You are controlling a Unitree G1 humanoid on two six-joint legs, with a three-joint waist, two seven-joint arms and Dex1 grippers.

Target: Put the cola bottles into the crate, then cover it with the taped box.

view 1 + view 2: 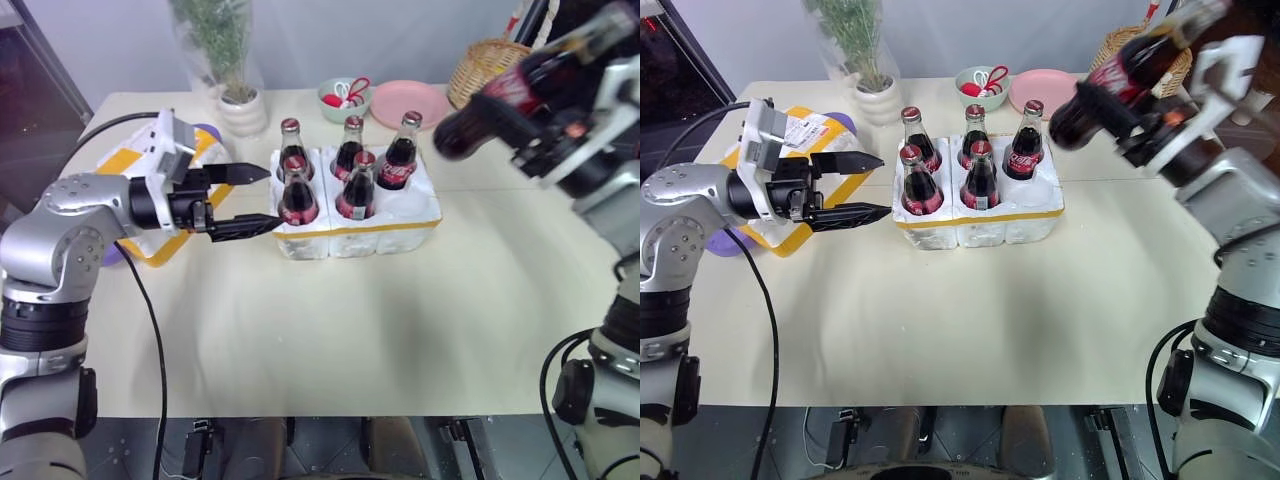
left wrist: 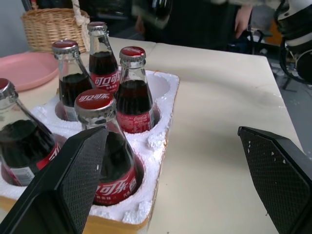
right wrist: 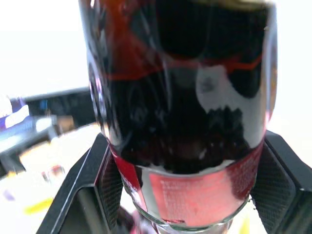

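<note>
The white foam crate (image 1: 360, 238) with its yellow band sits mid-table and holds several upright cola bottles (image 1: 297, 195); its front right well (image 1: 412, 203) is empty. My right gripper (image 1: 532, 122) is raised at the right, above and beyond the crate, shut on another cola bottle (image 1: 490, 100) that lies tilted, base toward the crate. The right wrist view shows the bottle (image 3: 185, 146) clamped between both fingers. My left gripper (image 1: 272, 198) hovers open and level just left of the crate, holding nothing. The taped box (image 1: 810, 132) lies at the far left, behind the left arm.
Along the table's back edge stand a potted plant (image 1: 240, 100), a green bowl (image 1: 345, 97), a pink plate (image 1: 410, 102) and a wicker basket (image 1: 490, 65). The table (image 1: 350, 330) stretches bare in front of the crate. A black cable (image 1: 150, 330) hangs at the front left.
</note>
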